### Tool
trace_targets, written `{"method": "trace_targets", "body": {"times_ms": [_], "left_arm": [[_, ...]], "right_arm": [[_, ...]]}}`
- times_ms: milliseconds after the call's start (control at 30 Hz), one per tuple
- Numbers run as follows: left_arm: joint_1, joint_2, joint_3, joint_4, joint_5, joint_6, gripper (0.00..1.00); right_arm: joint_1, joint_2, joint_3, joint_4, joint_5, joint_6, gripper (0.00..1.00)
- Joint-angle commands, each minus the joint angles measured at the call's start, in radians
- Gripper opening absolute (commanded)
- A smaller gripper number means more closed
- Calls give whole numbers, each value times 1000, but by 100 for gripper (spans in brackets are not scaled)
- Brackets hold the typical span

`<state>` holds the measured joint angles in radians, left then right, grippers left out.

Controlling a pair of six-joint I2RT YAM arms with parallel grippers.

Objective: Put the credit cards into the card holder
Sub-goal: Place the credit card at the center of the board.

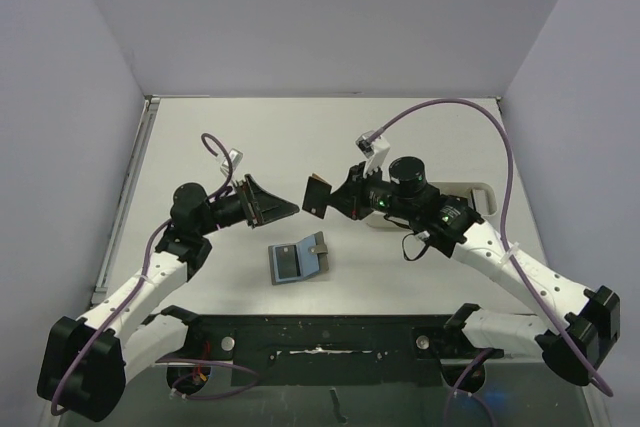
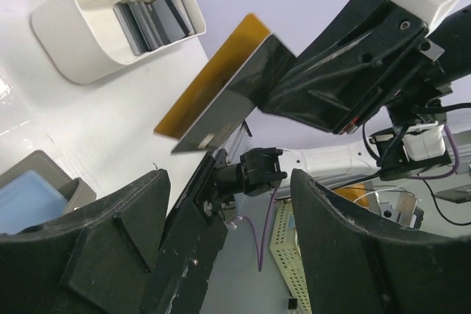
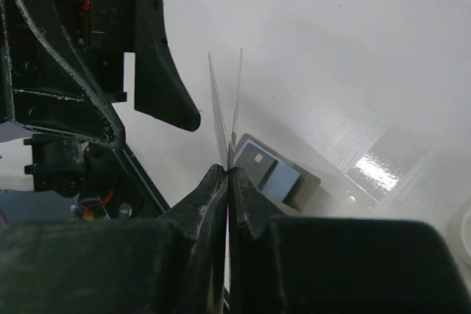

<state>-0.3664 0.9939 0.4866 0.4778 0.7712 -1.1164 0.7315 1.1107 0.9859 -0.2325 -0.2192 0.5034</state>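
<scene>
My right gripper (image 1: 336,197) is shut on the credit cards (image 1: 318,194), held in the air on edge. In the right wrist view they show as two thin edges (image 3: 224,101) splayed in a V above my pinched fingertips (image 3: 229,170). In the left wrist view one face is orange and the other dark (image 2: 221,93). My left gripper (image 1: 280,205) faces them a little to their left, open with nothing between its fingers (image 2: 110,248). The card holder (image 1: 298,259) lies open on the table below, blue lining up, with a dark card (image 1: 291,263) in it.
A white oblong tray (image 2: 110,27) holding several more dark cards stands behind my right arm, partly hidden in the top view (image 1: 478,193). The black base rail (image 1: 320,332) runs along the table's near edge. Purple cables loop over both arms.
</scene>
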Motion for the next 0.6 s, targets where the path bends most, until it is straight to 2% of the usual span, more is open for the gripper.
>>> {"method": "trace_targets", "body": {"times_ms": [0,400,433,500,567], "left_arm": [[1,-3,2,108,40,3,64],[-2,28,-16,123,60,28,61],[-2,28,-19,125,61,30,59],[-2,27,-27,136,62,25,47],[-2,28,-31,140,63,23,44]], "right_arm": [[25,12,-13,179,-106,69,0],[48,39,-48,273,-188,122,0],[51,41,-50,276,-187,124,0],[51,50,-52,281,-190,125,0],[51,55,-54,284,-191,129,0]]}}
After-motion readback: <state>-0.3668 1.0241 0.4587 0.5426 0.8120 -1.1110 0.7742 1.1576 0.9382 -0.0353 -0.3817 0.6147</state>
